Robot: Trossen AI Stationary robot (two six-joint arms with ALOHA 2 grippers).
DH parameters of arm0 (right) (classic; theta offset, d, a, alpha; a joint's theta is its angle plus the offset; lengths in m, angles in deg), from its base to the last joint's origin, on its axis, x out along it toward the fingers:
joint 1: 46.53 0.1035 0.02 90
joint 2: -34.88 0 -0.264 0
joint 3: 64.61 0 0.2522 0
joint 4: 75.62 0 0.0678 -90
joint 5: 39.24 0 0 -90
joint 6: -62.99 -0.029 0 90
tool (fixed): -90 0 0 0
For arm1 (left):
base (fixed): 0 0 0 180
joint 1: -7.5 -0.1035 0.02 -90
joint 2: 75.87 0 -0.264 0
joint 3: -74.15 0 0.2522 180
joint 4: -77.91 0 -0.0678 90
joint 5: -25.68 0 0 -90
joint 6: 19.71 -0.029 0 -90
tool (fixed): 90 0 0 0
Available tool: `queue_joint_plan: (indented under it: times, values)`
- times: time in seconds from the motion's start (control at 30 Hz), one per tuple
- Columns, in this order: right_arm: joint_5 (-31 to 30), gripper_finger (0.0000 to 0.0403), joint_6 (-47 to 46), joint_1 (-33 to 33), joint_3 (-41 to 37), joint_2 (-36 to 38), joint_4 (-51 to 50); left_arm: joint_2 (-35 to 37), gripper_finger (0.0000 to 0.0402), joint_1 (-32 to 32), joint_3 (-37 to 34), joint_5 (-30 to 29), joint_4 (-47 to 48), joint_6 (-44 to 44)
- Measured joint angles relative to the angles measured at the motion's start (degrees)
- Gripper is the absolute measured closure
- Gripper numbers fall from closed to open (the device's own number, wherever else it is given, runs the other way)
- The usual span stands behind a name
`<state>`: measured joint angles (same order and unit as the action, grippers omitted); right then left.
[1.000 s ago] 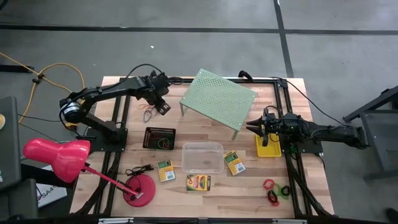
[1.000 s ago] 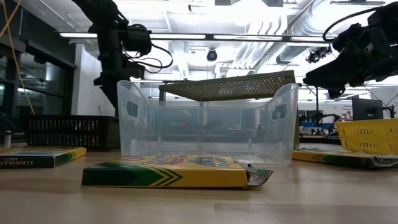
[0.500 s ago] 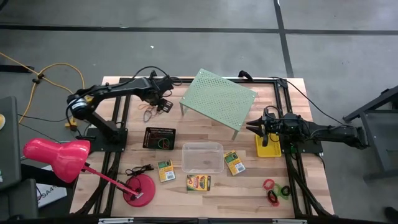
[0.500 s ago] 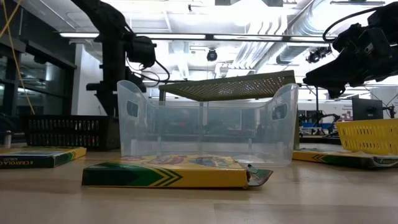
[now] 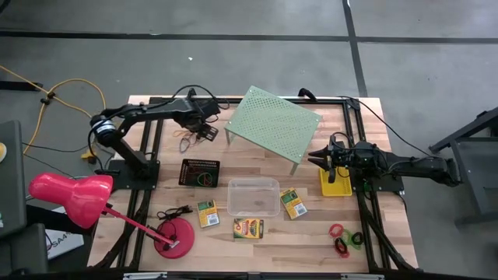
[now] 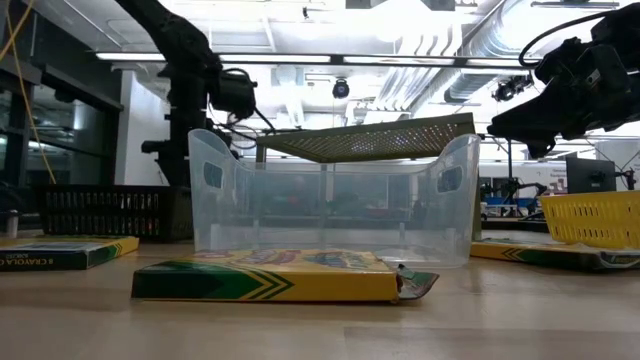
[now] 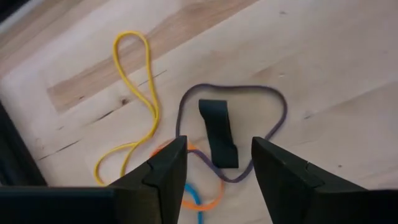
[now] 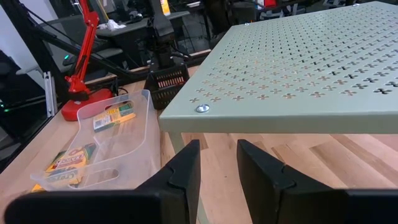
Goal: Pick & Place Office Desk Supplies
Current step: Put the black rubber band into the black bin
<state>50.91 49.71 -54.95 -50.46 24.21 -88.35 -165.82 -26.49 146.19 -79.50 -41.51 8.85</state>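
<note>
Two dark fingers of my left gripper (image 7: 214, 171) now stand part open, wider than a second ago, and they grasp nothing. Between them, flat on the desk (image 7: 323, 56), lies a purple rubber band (image 7: 273, 98) with a small black strip (image 7: 217, 132) inside its loop; a yellow band (image 7: 146, 87) sits just beside, and orange (image 7: 208, 204) and blue (image 7: 194, 198) bands overlap near the nearer finger. Over that second the gripper has come down a little over the desk, so I judge I am lined up to come down on the bands, not yet touching them.

From above, my left arm reaches from its base across the far left of the desk, wrist bent down over the bands (image 5: 187, 140). They are well apart from the black mesh tray (image 5: 199, 172) and the clear tub (image 5: 253, 197).

My right gripper (image 5: 315, 162) has not moved: it hovers by the yellow basket (image 5: 336, 187), fingers part-spread and empty, pointing under the shelf.
</note>
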Motion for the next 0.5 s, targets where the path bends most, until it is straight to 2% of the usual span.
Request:
queue_joint_plan:
  times: [0.5]
  values:
    - [0.0, 0.0309, 0.0, 0.0, 0.0, 0.0, 0.0, -6.8, 0.0231, -0.9, 0.0, -0.2, -2.8, 0.0]
